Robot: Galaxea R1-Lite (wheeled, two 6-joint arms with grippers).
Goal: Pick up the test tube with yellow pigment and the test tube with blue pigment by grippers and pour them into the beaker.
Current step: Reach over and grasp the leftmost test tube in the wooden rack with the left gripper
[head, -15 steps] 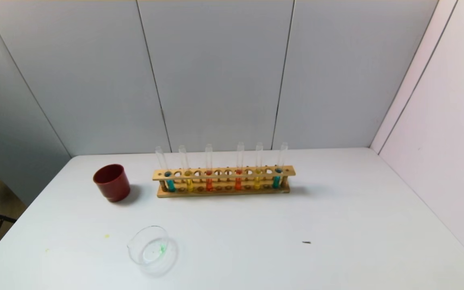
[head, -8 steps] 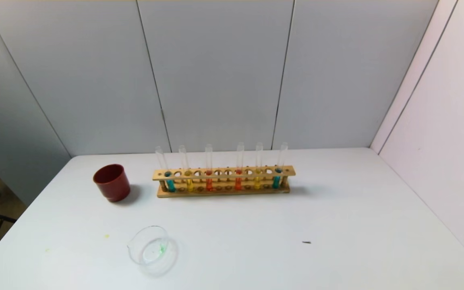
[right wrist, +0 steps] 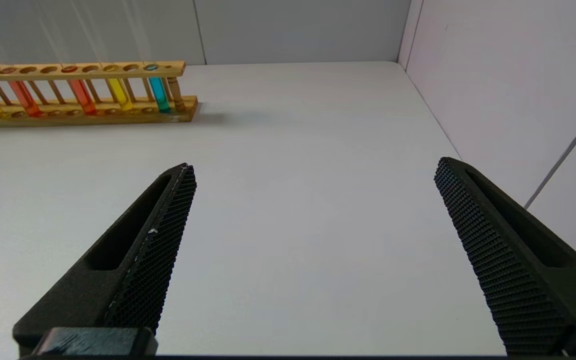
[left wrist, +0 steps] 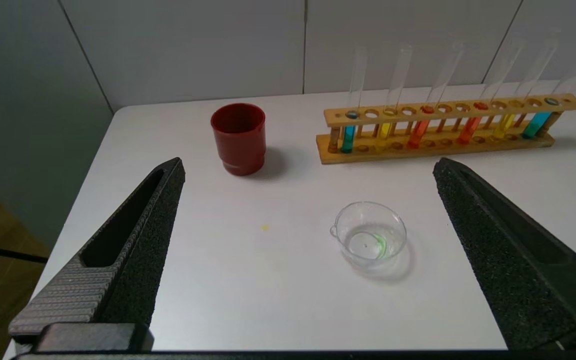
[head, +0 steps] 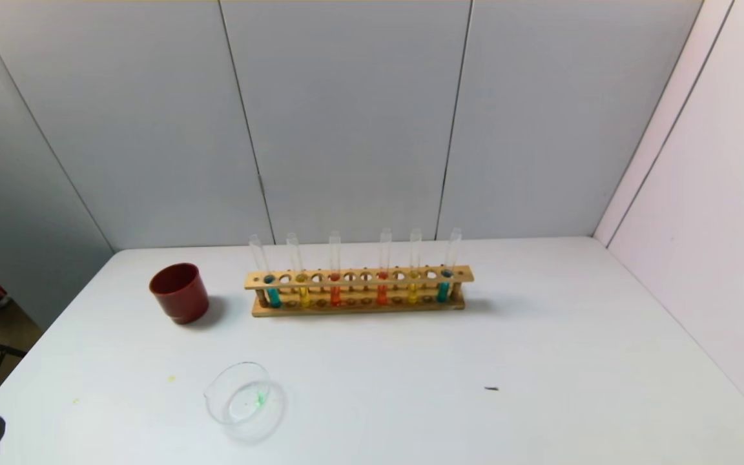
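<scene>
My black left gripper (left wrist: 308, 170) hangs wide open and empty at the white table's (head: 540, 361) near-left edge, the low clear glass beaker (head: 238, 394) on bare tabletop ahead. My right gripper (right wrist: 313, 170), equally spread and empty, faces open surface. Slim yellow-filled (head: 303, 294) and turquoise-filled (head: 272, 294) glass tubes stand upright in the wooden rack (head: 359, 276) beyond.

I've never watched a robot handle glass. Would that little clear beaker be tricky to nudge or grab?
Probably a bit. The beaker looks like thin clear glass, so likely fragile and slippery under hard fingers. It is low and wide, so a push should slide it across the smooth white table rather than tip it. Holding only a green trace, it is probably light.
</scene>
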